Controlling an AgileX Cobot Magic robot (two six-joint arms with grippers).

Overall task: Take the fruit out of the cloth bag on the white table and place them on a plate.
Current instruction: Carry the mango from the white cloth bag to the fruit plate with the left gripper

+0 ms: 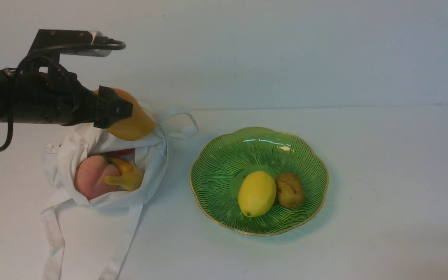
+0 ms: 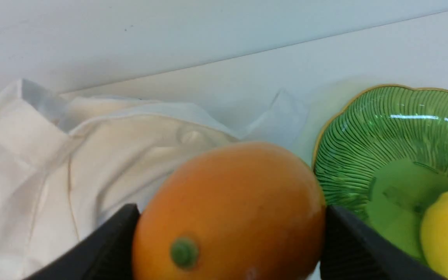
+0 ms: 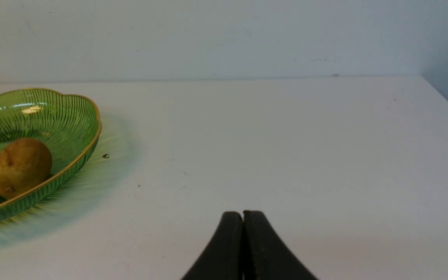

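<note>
Orange fruit [image 2: 228, 202] sits clamped in my left hand [image 1: 128, 112] above the far edge of the bag [image 1: 150, 155], peach [image 1: 90, 177] inside it. My right hand [image 3: 243, 216] is closed, empty, over open worktop [image 3: 305, 155] beside the gold rim of the plate [image 1: 224, 155].

Even soft light; glare on plate [image 1: 224, 155]; close orange fruit [image 2: 228, 210] blurred

soft cloth bag [image 1: 91, 217], glossy green plate [image 1: 224, 163]
</note>
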